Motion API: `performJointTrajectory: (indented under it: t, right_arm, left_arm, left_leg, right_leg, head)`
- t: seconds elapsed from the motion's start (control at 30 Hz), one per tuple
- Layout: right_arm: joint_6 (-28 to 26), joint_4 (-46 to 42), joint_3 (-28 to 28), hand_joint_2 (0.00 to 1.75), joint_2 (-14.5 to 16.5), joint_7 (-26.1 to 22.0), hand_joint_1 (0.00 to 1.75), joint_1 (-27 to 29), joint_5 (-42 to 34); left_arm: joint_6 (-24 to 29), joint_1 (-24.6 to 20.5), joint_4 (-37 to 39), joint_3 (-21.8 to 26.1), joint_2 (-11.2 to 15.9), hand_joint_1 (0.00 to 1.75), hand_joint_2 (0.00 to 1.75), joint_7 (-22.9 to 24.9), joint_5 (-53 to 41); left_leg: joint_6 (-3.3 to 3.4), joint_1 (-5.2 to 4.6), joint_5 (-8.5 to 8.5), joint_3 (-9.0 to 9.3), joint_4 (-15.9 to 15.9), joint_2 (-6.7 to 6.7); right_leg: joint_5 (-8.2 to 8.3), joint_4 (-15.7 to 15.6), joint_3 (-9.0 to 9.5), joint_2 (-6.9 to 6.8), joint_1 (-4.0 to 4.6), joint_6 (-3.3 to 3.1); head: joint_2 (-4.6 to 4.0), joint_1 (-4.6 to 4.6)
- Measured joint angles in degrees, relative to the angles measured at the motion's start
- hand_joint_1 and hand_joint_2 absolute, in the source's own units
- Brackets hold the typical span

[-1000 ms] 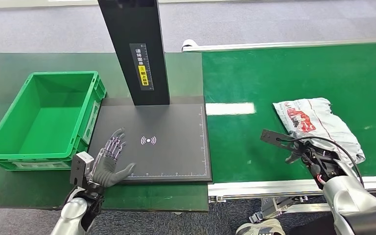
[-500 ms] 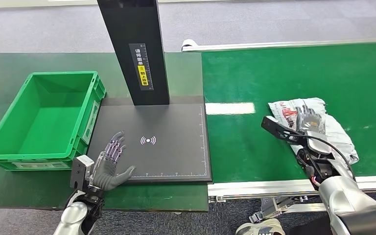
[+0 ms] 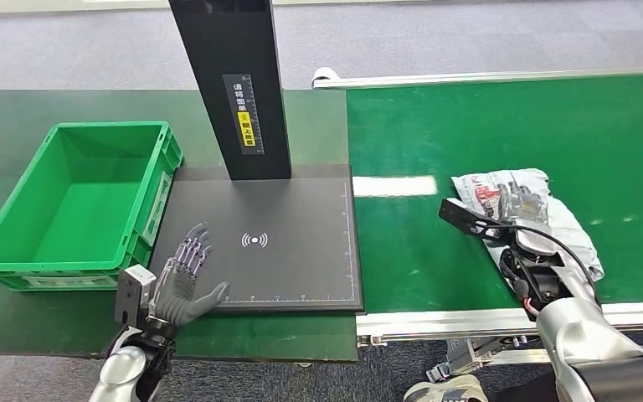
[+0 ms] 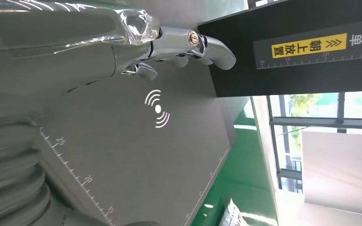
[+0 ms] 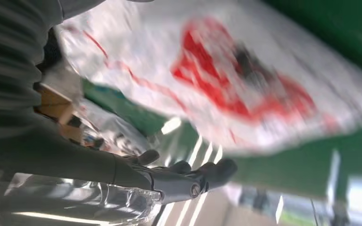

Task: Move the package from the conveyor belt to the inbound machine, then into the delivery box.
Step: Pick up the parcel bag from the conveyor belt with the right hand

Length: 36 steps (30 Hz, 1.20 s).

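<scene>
Fingers (image 3: 526, 198) of the right hand (image 3: 522, 219) had come forward since a second earlier and lay spread over the far part of the one package (image 3: 552, 219), not visibly clasping it. That package had slid left along the conveyor belt (image 3: 486, 126). One left hand (image 3: 181, 280) hovered open-fingered over the scanner pad (image 3: 301, 218); one green delivery box (image 3: 75, 201) sat far left.

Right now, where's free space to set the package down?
Free: the scanner plate between the black post and its ruler edge; the green crate is empty too. Crowded: the plate's near-left corner, under the left hand, and around the package, under the right hand.
</scene>
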Motion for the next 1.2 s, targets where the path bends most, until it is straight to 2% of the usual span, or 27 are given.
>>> performJointTrajectory:
  t: [0.1,0.2,0.47,0.6,0.77,1.2]
  right_arm:
    - [7.03,0.96,-0.21,1.75,-0.03,1.59,0.00,0.08,0.84]
    - [11.68,1.76,-0.26,1.75,-0.17,2.25,0.00,0.14,1.44]
    - [15.24,2.93,-0.54,1.75,-0.69,2.49,0.00,0.60,1.67]
    - [17.29,3.28,-0.72,1.75,-0.78,2.00,1.72,0.90,1.74]
    - [20.76,3.38,-0.72,1.75,-1.07,-0.84,1.75,0.84,1.61]
    - [21.68,3.38,-0.73,1.75,-1.13,-5.32,1.75,0.47,0.68]
  left_arm:
    - [-0.12,-1.38,1.66,-0.04,-0.05,0.00,1.75,-0.49,-0.07]
    - [-0.20,-2.64,3.28,-0.07,-0.11,0.00,1.75,-0.85,-0.10]
    - [-0.36,-3.89,5.81,-0.11,-0.12,0.00,1.75,-1.36,-0.09]
    - [-0.44,-3.97,6.57,-0.24,-0.13,0.00,1.75,-1.58,-0.09]
    - [-0.51,-5.29,7.83,-0.48,-0.14,0.00,1.75,-1.62,-0.14]
    - [-0.20,-5.68,8.71,-0.52,-0.14,0.00,1.75,-1.64,-0.14]
  left_leg:
    - [0.00,0.00,0.00,0.00,0.00,0.01]
    - [0.00,0.00,0.00,0.00,0.00,0.02]
    - [0.00,0.00,0.00,-0.01,0.00,0.01]
    - [0.00,0.00,0.00,0.00,0.00,0.01]
    - [0.00,0.00,0.00,0.06,0.00,0.01]
    - [0.00,0.00,0.00,0.13,0.00,0.00]
  right_leg:
    - [0.00,0.00,-0.03,0.01,0.00,0.00]
    - [0.00,0.00,-0.04,0.01,0.00,0.00]
    - [0.00,0.00,-0.04,0.01,0.00,0.00]
    - [0.00,-0.01,-0.03,0.01,0.00,0.00]
    - [0.00,-0.01,0.05,0.00,0.00,0.00]
    - [0.00,-0.01,0.16,0.00,0.00,0.00]
  head:
    - [0.00,0.00]
    - [0.01,0.00]
    - [0.01,0.01]
    - [0.02,0.01]
    - [0.01,0.01]
    - [0.00,0.01]
